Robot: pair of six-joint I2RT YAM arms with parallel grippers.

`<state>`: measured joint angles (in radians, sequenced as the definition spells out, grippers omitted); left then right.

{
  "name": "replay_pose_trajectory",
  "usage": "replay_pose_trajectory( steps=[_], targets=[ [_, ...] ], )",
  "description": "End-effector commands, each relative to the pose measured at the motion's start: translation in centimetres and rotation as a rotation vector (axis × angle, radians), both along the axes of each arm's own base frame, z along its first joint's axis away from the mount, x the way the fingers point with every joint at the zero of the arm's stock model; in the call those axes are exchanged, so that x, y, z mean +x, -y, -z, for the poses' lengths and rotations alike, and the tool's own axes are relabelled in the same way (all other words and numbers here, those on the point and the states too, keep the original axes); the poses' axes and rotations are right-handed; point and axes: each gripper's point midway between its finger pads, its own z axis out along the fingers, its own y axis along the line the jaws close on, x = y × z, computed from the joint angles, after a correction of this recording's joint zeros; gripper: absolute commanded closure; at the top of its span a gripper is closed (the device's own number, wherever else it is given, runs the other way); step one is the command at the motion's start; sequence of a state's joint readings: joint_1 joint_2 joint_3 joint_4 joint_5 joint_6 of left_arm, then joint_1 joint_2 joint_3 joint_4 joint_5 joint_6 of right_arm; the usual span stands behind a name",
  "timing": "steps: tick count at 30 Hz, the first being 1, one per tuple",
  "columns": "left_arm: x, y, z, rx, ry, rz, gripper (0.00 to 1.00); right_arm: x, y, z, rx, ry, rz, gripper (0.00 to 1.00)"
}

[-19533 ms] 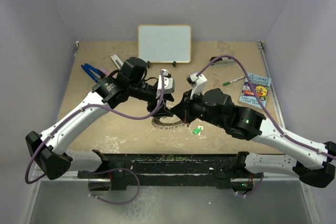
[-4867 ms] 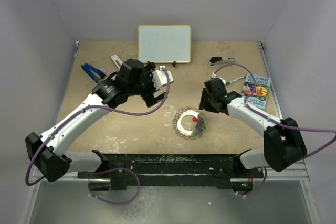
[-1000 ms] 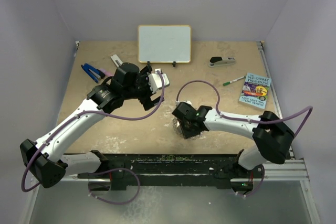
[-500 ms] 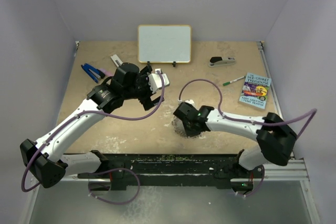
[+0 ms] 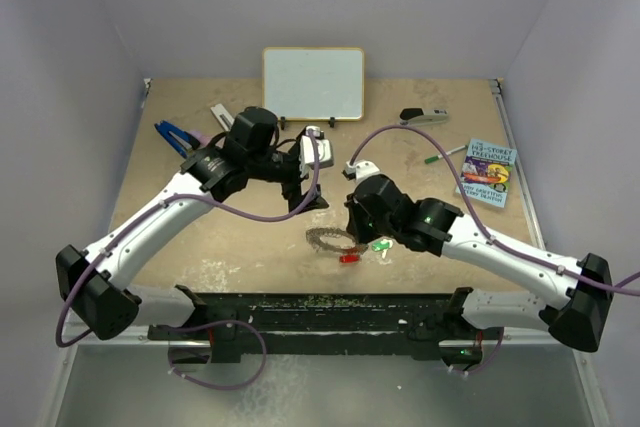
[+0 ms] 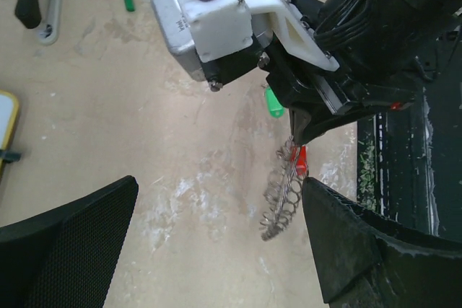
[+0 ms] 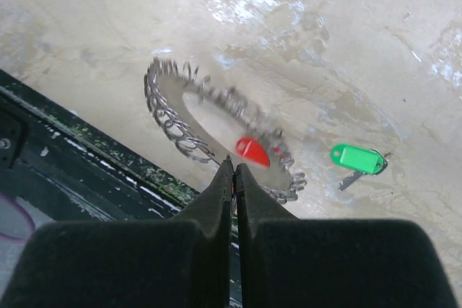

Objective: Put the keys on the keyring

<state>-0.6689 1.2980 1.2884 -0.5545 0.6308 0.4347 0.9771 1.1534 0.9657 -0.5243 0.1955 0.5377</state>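
keyring (image 5: 322, 240) exposed now | wrist views only: right fingers (image 7: 216, 196) pressed together

The keyring (image 5: 328, 240) hung from the right gripper above the worktop (image 5: 230, 237) near the front edge. The red key (image 5: 348, 258) was at its near right rim, and the green key (image 5: 381, 245) lay just to the right. The right gripper (image 5: 351, 230) stood over the ring's right side. The left gripper (image 5: 301, 185) hung behind the ring, apart from it. A whiteboard (image 5: 312, 83), stapler (image 5: 422, 116), pen (image 5: 432, 158) and book (image 5: 486, 173) occupied the rear and right.
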Motion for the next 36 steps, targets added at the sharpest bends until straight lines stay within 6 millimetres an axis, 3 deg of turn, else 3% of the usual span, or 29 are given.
replay_pose_trajectory(
  steps=[1, 6, 16, 24, 30, 36],
  targets=[
    [-1.9, 2.3, -1.9, -0.120, -0.060, 0.152, 0.02, 0.6, -2.2, -5.2, 0.119, 0.101, -0.055, 1.00],
    [-3.4, 2.8, -1.0, -0.139, -0.124, 0.206, 0.02, 0.9, -2.5, -7.4, 0.171, 0.162, -0.038, 1.00],
    [-4.0, 2.7, 0.6, -0.137, -0.178, 0.178, 0.02, 0.9, -3.8, -11.0, 0.258, 0.227, -0.044, 1.00],
    [-4.1, 2.3, 1.4, -0.131, -0.191, 0.146, 0.02, 0.3, -4.6, -12.3, 0.295, 0.244, -0.047, 1.00],
    [-5.2, 2.1, 1.2, -0.135, -0.204, 0.192, 0.02, -0.3, -5.5, -13.3, 0.316, 0.254, -0.065, 1.00],
    [-5.1, 0.9, 2.5, -0.060, -0.146, 0.184, 0.02, -1.0, -5.8, -14.0, 0.333, 0.254, -0.082, 1.00]
  ],
)
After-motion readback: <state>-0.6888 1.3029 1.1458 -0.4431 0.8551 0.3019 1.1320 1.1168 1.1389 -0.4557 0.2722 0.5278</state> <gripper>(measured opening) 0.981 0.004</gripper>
